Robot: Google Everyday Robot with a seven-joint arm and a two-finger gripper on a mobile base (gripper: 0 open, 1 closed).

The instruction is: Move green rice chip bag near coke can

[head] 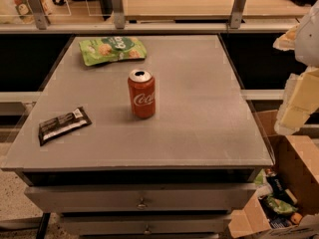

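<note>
The green rice chip bag (112, 49) lies flat at the far left of the grey table (199, 108). The coke can (142, 93) stands upright near the table's middle, a good way in front of the bag and apart from it. My gripper (295, 103) shows at the right edge of the camera view, beyond the table's right side and far from both the bag and the can. It holds nothing that I can see.
A black-and-white wrapped bar (64, 124) lies at the table's front left. An open cardboard box (279, 203) with several items stands on the floor at the lower right. A rail with posts (117, 6) runs behind the table. Drawers (142, 198) sit under the tabletop.
</note>
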